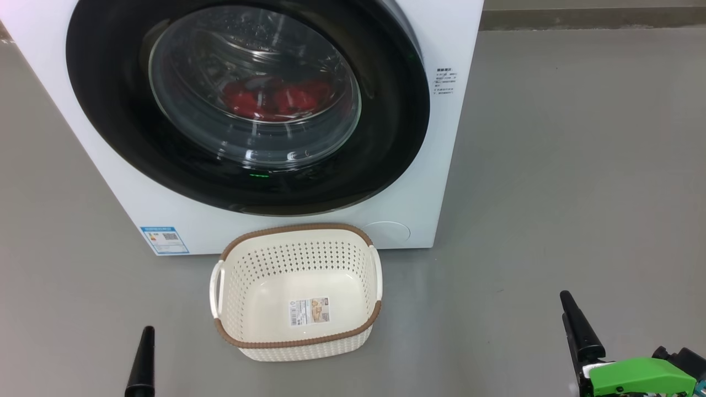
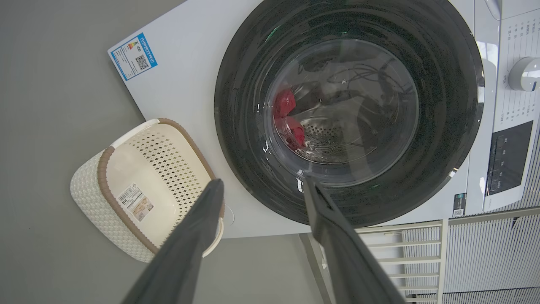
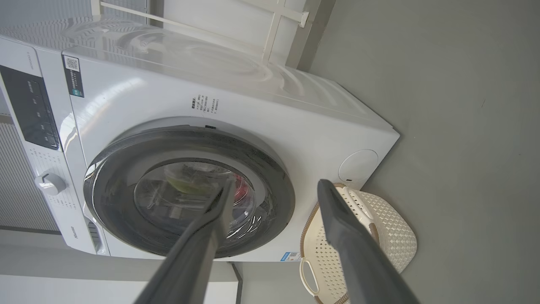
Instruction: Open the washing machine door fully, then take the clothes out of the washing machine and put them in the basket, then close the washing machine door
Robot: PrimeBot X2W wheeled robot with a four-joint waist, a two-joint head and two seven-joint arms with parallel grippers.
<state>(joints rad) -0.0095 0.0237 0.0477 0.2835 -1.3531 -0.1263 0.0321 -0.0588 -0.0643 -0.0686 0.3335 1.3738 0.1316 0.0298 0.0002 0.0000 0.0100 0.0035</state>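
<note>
Facing the shut washing machine door [image 1: 251, 105], both grippers empty.
Bare grey floor [image 1: 579, 165] lies open at lower left and right of the basket [image 1: 298, 227], which sits at lower centre, just before the washing machine [image 1: 436, 182]. The clothes [image 1: 273, 99] show red behind the glass. The wrist views add the control panel [image 2: 506, 156]. The left gripper [image 2: 261, 181] and right gripper [image 3: 276, 182] are spread wide, touching nothing.
</note>
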